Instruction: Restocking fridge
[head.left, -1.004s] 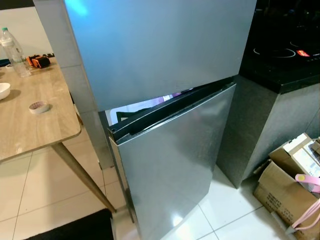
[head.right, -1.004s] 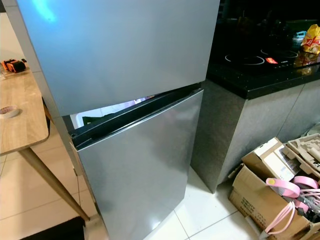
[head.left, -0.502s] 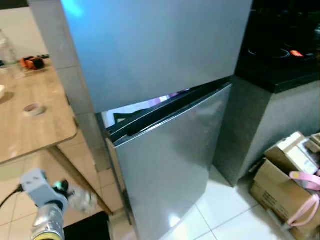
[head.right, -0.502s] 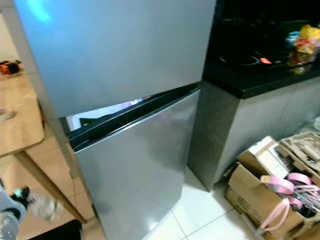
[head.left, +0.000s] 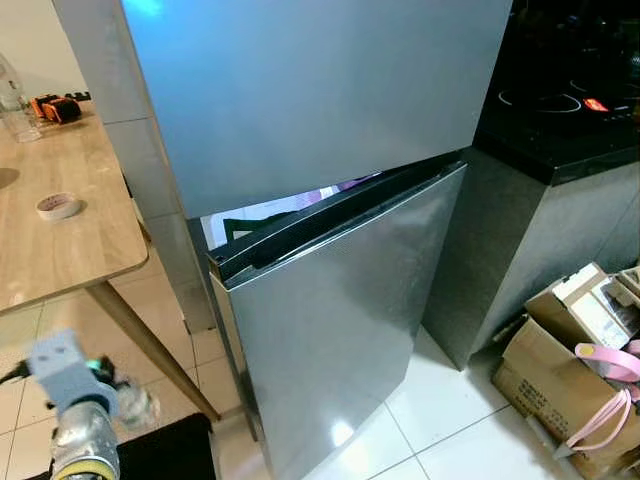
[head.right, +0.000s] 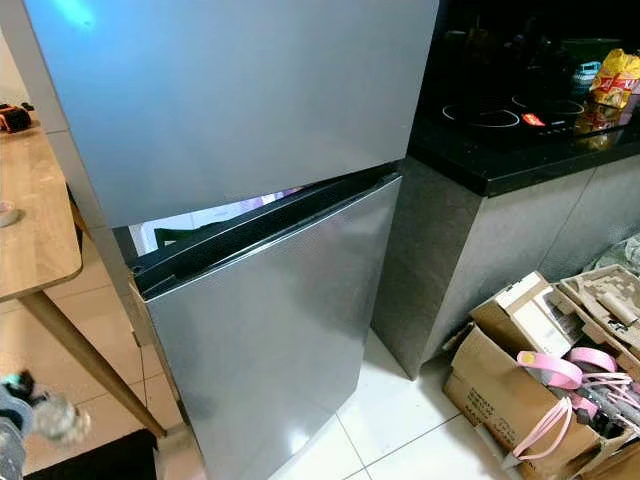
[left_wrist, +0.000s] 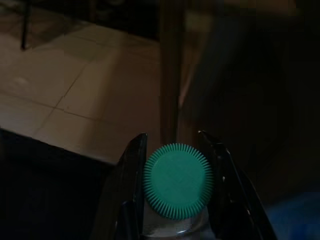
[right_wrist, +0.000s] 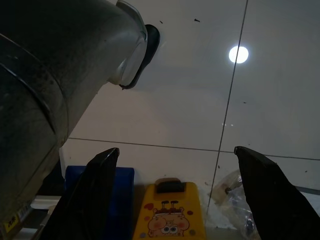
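The left gripper (left_wrist: 172, 150) holds a bottle with a ribbed green cap (left_wrist: 178, 181), its jaws closed against the cap's two sides, low at the near left of the scene above the tiled floor (head.left: 440, 420). In the head views the silver left arm (head.left: 82, 455) rises at the near left corner, blurred, beside a dark mat (head.left: 165, 455). Just past it a slanted wooden leg (head.left: 150, 345) carries the wooden table (head.left: 60, 240), which stands between the arm and the fridge's left side. A roll of tape (head.left: 58, 205) lies on the table, with a clear bottle (head.left: 12, 105) and an orange-and-black object (head.left: 55, 107) at its far edge.

The grey two-door fridge (head.left: 320, 100) fills the centre. Its lower door (head.left: 330, 320) stands ajar, swung out on the left, showing a lit strip of interior under the shut upper door. To the right a grey cabinet with a black cooktop (head.left: 570, 110) adjoins the fridge; a yellow packet (head.right: 618, 75) sits at its far right. Cardboard boxes (head.right: 520, 390) draped with pink straps (head.right: 565, 385) crowd the near right floor.

The right gripper (right_wrist: 175, 165) hangs with jaws spread wide over pale tiles, near a yellow cartoon-printed item (right_wrist: 167, 215) and a blue object (right_wrist: 117, 200).
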